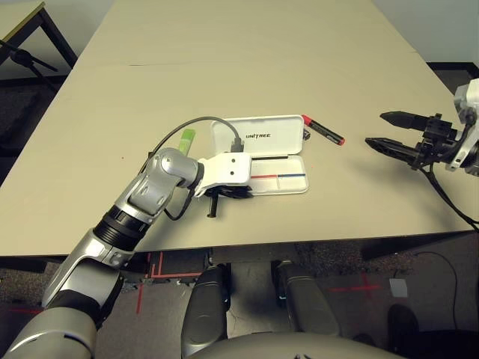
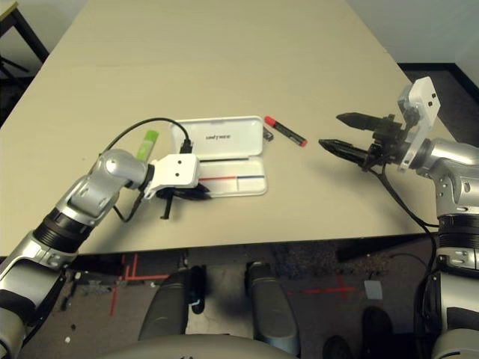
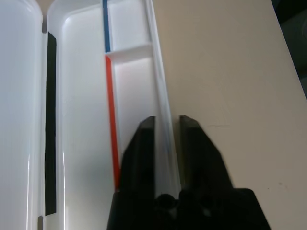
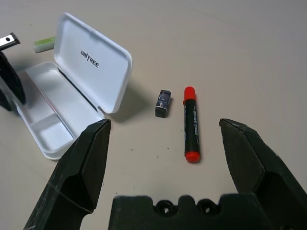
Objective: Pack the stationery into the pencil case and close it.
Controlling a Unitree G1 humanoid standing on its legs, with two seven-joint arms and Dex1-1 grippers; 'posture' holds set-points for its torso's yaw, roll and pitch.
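One table (image 1: 247, 75) bears the lot; on it we have the case (image 1: 258, 126), open, ctr., no items in its tray. L gripper (image 3: 167, 119): fingers slightly apart, one each side of the case's near wall. R gripper (image 1: 374, 128): fingers wide apart, nothing betw. them, well right of the case. Marker (image 4: 191, 127) lies on the table betw. case & R gripper, to R gripper's left, long axis slanting far-left to near-right; R arm's nearer, so we'd pick w/ that, closing across the barrel. Highlighter (image 1: 187, 140): left of case, L arm's side. Block (image 4: 163, 103): betw. marker & lid, near both.
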